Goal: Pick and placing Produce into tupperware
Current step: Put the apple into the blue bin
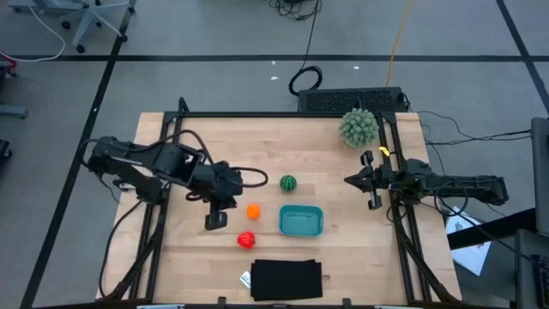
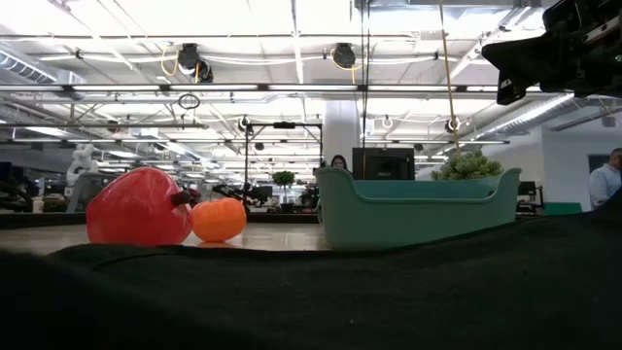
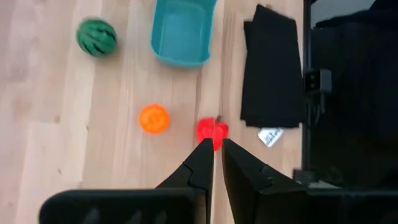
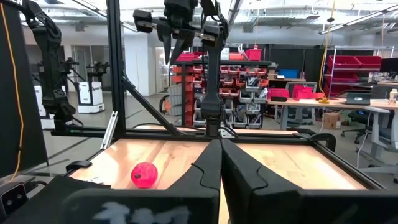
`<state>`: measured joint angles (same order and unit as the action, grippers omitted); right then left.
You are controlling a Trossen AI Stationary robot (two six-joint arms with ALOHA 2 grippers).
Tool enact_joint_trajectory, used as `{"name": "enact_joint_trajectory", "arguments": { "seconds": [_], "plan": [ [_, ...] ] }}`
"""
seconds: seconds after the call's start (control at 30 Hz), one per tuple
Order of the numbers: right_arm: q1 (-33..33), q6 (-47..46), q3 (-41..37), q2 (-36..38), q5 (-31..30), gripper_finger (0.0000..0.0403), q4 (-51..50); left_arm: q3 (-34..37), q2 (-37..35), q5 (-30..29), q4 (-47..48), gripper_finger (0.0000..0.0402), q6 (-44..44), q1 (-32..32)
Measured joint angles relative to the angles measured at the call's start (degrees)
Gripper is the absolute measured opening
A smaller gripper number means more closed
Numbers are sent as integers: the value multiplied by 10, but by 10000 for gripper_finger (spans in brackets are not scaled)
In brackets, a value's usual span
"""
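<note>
The tub (image 1: 301, 221) sits empty on the worktop (image 1: 326, 163). Beside it lie the orange (image 1: 253, 211) and melon (image 1: 288, 182); the pepper (image 1: 246, 239) is farther off. The left hand (image 1: 215, 221), nearly closed and holding nothing, hovers near the pepper, likely lining up. The right hand (image 1: 373, 182) waits shut, well away from the tub.

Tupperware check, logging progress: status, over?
Left gripper shut, empty, above table near pepper. Right gripper shut, parked at right edge. Tupperware empty; watermelon, orange outside. Nothing blocking.

Overhead camera looks straight down; tabletop camera looks level, close behind the red toy pepper (image 2: 139, 205), which both wrist cameras share.
</note>
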<state>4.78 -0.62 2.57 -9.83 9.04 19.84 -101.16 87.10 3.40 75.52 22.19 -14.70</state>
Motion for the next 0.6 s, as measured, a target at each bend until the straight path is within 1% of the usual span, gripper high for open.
{"name": "enact_joint_trajectory", "arguments": {
  "seconds": [0.1, 0.17, 0.43, 0.5, 0.6],
  "plan": [
    [0, 0, 0, 0, 0, 0, 0, 0, 0, 6, 23, 35, -4, 1],
    [0, 0, 0, 0, 0, 0, 0, 0, 0, -3, 28, 35, -6, 1],
    [0, -1, 0, 0, 0, 0, 0, 0, 0, -7, 23, 38, -11, 1],
    [0, -2, 0, 0, 0, 0, 0, 0, 0, -7, 23, 47, -15, 1],
    [0, -2, 0, 0, 0, 0, 0, 0, 0, -6, 23, 78, -16, -1]
  ]
}}
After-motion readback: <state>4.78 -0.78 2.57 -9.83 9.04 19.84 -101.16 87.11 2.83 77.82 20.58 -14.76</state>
